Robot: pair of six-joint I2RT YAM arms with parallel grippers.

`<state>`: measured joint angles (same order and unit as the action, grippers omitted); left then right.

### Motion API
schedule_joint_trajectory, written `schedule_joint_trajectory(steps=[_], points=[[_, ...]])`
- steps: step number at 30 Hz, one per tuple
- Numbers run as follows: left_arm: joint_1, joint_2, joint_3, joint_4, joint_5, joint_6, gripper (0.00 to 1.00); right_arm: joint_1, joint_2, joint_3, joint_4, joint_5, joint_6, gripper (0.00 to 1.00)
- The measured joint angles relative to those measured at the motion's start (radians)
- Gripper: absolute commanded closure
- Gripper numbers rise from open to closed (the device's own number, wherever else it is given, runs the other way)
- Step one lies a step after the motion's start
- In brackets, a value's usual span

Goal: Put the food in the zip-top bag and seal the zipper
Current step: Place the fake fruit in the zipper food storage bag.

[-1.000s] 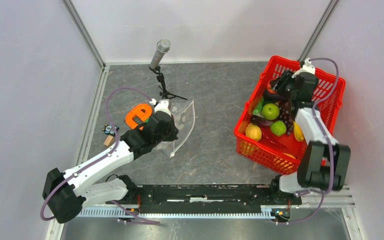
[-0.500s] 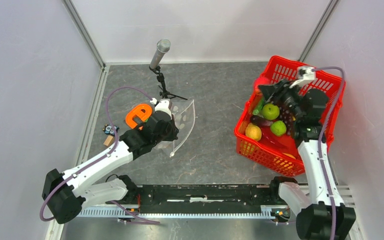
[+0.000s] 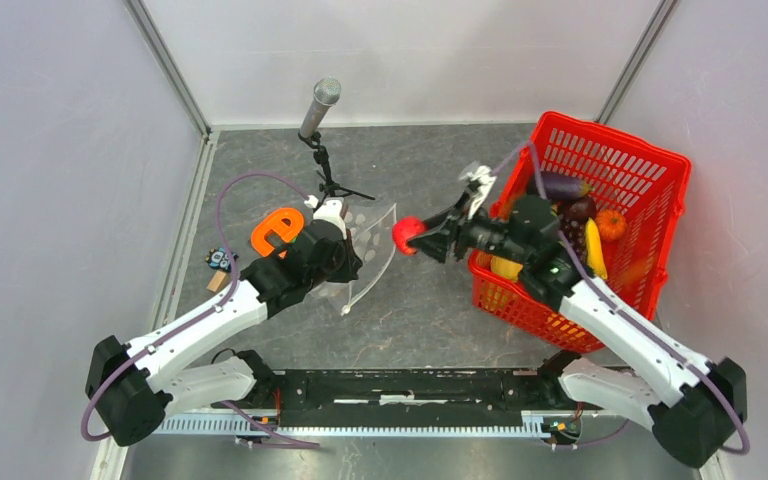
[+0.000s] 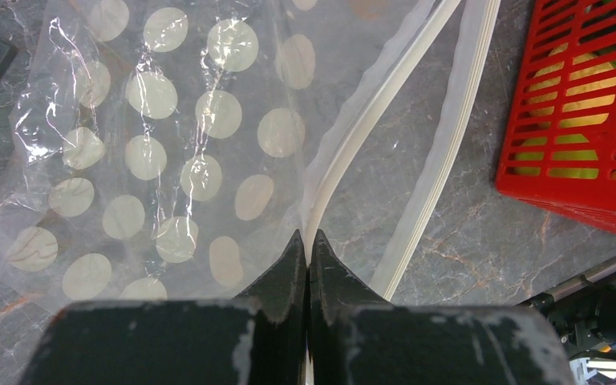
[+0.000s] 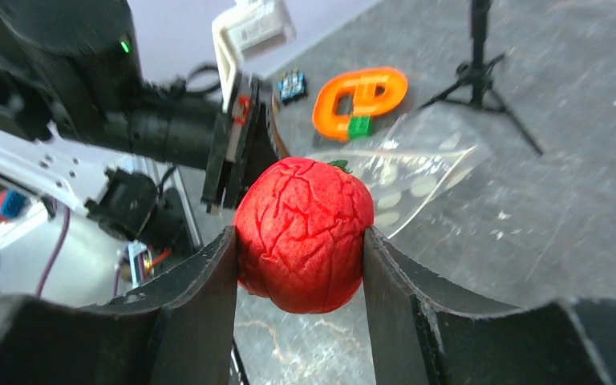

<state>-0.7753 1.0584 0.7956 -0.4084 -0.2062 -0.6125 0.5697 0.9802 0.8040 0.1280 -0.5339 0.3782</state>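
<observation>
Red first: clamping a round, wrinkled red plastic toy fruit [image 5: 303,234] in the right gripper [image 5: 298,241], black jaws standing about half apart and pressing on both sides of the fruit. Holding that fruit in the air just left of the red plastic mesh basket [image 3: 650,165], out over the grey marbled table [image 3: 430,310]. Reaching leftward across the basket's near left corner with the right arm.

Pinching with the left gripper [image 4: 306,241], jaws fully closed, tips meeting on the flat clear zip-top bag [image 4: 168,144] printed with white polka dots, right at its narrow whitish zipper strip [image 4: 361,136]. Lifting that one lip of the mouth, with the second strip of the zipper curving apart from it on the basket's side, so leaving the bag unsealed. Resting the bag's dotted body on the table farther left of the basket, well apart from it.

Leaving other toy food inside the basket: a dark purple eggplant-shaped piece [image 3: 560,185], a small orange pumpkin-like piece [image 3: 611,224], a dark grape bunch [image 3: 572,237], a long yellow piece [image 3: 596,262] and a yellow lemon [image 3: 506,268] partly hidden under the right arm.

Showing, far left of the basket, an orange ring-shaped tape holder [image 3: 278,230], and behind and left of the basket a grey microphone on a small black tripod [image 3: 322,100].
</observation>
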Motion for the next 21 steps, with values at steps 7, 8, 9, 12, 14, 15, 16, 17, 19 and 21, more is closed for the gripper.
schedule_joint_trajectory(steps=[7, 8, 9, 12, 14, 15, 16, 17, 19, 21], points=[[0.0, 0.0, 0.008, -0.001, 0.021, 0.0, 0.98, 0.19, 0.13, 0.002, -0.05, 0.188, -0.053, 0.65], [0.0, 0.0, 0.011, -0.001, 0.027, 0.0, 0.98, 0.204, 0.138, 0.002, -0.047, 0.218, -0.054, 0.65], [0.0, 0.0, 0.014, 0.0, 0.03, 0.0, 0.98, 0.219, 0.146, 0.001, -0.039, 0.246, -0.053, 0.65], [0.0, -0.002, 0.022, -0.001, 0.051, -0.001, 0.98, 0.246, 0.171, 0.001, -0.001, 0.316, -0.043, 0.6], [0.0, -0.006, 0.024, -0.001, 0.061, -0.001, 0.98, 0.255, 0.191, 0.001, 0.019, 0.349, -0.035, 0.57], [0.0, -0.008, 0.024, -0.002, 0.063, -0.001, 0.98, 0.258, 0.202, 0.001, 0.026, 0.372, -0.025, 0.55], [0.0, -0.013, 0.024, -0.002, 0.068, -0.002, 0.98, 0.261, 0.21, 0.001, 0.029, 0.391, -0.016, 0.52], [0.0, -0.017, 0.025, -0.002, 0.071, -0.002, 0.98, 0.262, 0.218, 0.001, 0.032, 0.411, -0.006, 0.48], [0.0, -0.024, 0.028, -0.005, 0.078, -0.005, 0.98, 0.262, 0.23, 0.001, 0.031, 0.448, 0.008, 0.44], [0.0, -0.031, 0.034, -0.006, 0.081, -0.005, 0.98, 0.268, 0.243, 0.006, 0.016, 0.481, 0.012, 0.38]])
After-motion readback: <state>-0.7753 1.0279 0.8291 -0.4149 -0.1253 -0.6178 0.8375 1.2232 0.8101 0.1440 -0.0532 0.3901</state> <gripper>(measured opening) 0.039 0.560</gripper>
